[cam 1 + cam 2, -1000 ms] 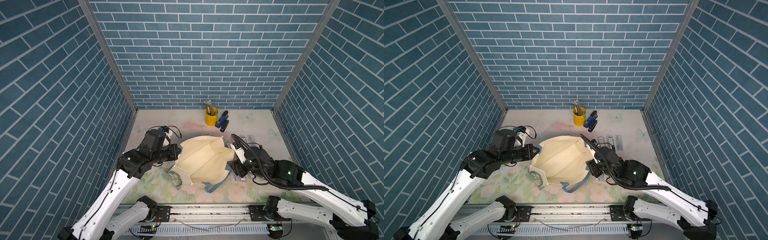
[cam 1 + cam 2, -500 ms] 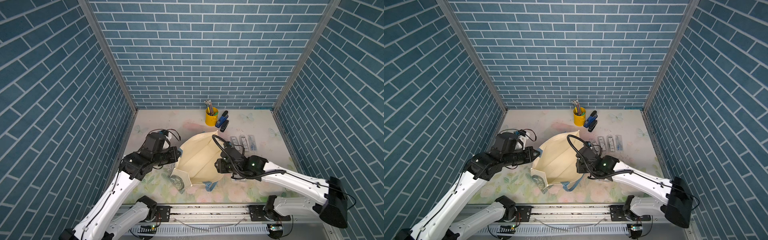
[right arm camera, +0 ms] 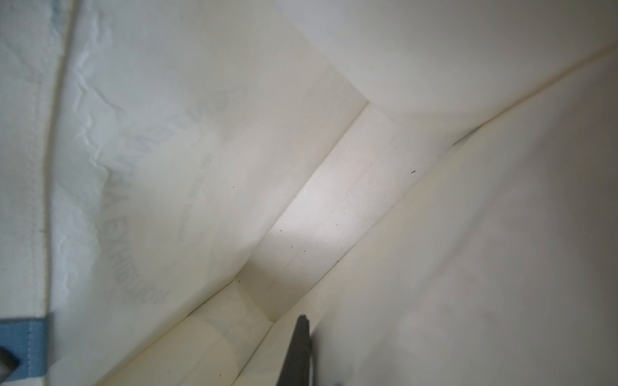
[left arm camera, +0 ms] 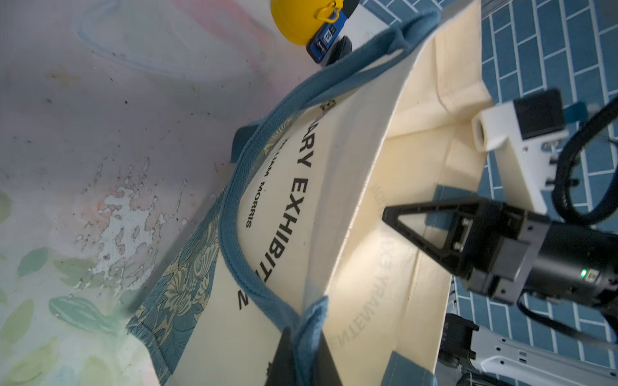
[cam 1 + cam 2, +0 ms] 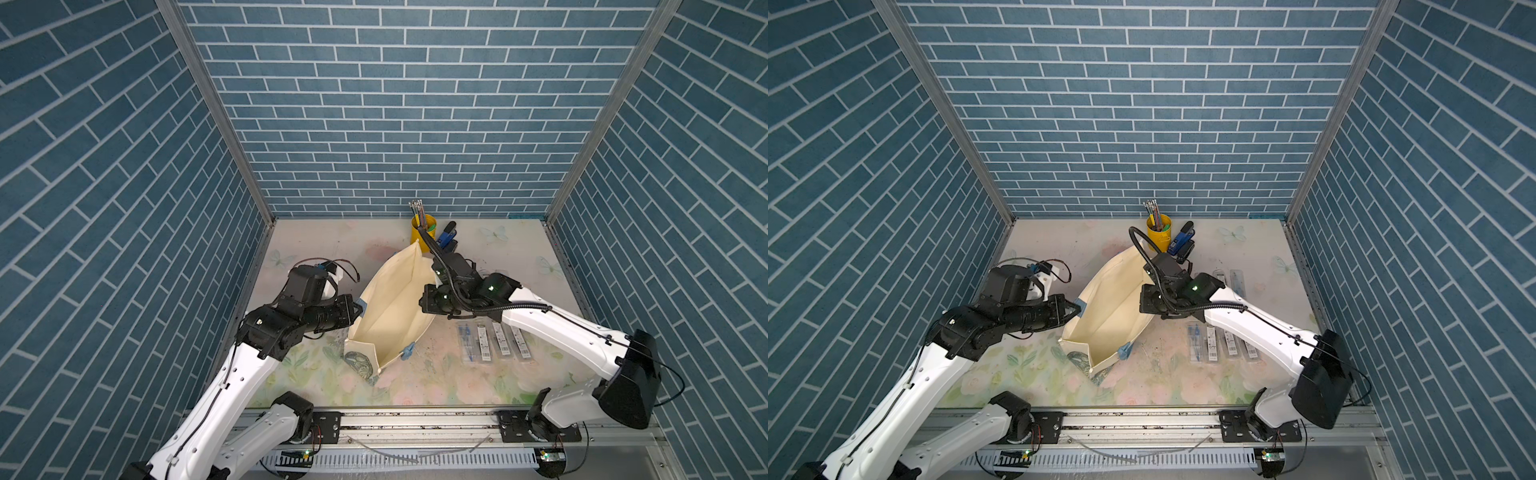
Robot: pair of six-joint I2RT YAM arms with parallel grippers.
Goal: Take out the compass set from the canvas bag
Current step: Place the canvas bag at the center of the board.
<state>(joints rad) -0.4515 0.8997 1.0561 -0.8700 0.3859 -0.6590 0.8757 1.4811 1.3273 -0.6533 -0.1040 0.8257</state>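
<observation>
Mid-frame in both top views: left claw (image 5: pixel 360 308) pinching the bag (image 5: pixel 392 316) strap (image 4: pixel 230 214); right claw (image 4: pixel 394 214) clamping opposite wall; spreading gently is looking smartest.

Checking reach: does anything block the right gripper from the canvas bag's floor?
Nothing visible does. The right gripper is in the open canvas bag; its wrist view shows bare lining to the floor.
</observation>
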